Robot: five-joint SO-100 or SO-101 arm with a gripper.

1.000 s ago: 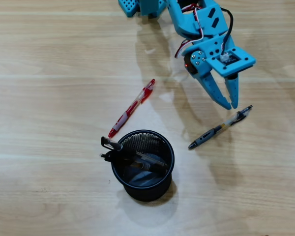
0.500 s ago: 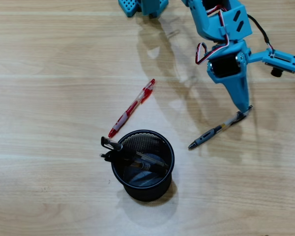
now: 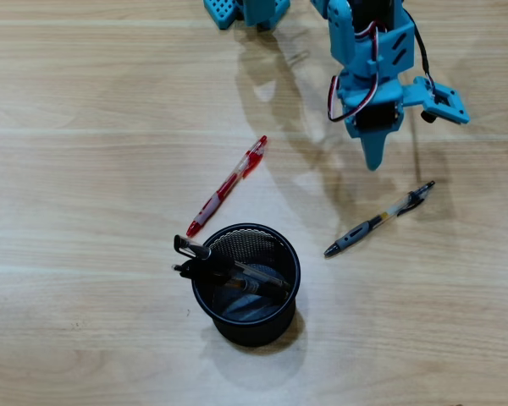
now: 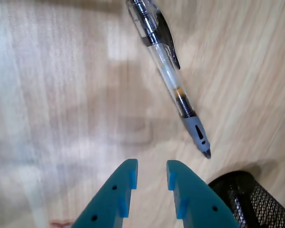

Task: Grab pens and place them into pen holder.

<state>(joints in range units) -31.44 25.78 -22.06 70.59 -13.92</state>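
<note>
A clear pen with a black clip and grey grip (image 3: 379, 218) lies slanted on the wooden table, right of the black mesh pen holder (image 3: 256, 331). A red pen (image 3: 229, 186) lies up and left of the holder. A few dark pens (image 3: 229, 271) stand inside the holder. My teal gripper (image 3: 372, 159) hovers above the table just up and left of the clear pen's clip end. In the wrist view the gripper (image 4: 150, 165) is open by a narrow gap and empty, with the clear pen (image 4: 173, 83) ahead of it to the right and the holder (image 4: 249, 199) at the lower right.
The arm's teal base parts (image 3: 245, 10) sit at the top edge of the overhead view. The light wooden table (image 3: 85, 127) carries the pens and the holder.
</note>
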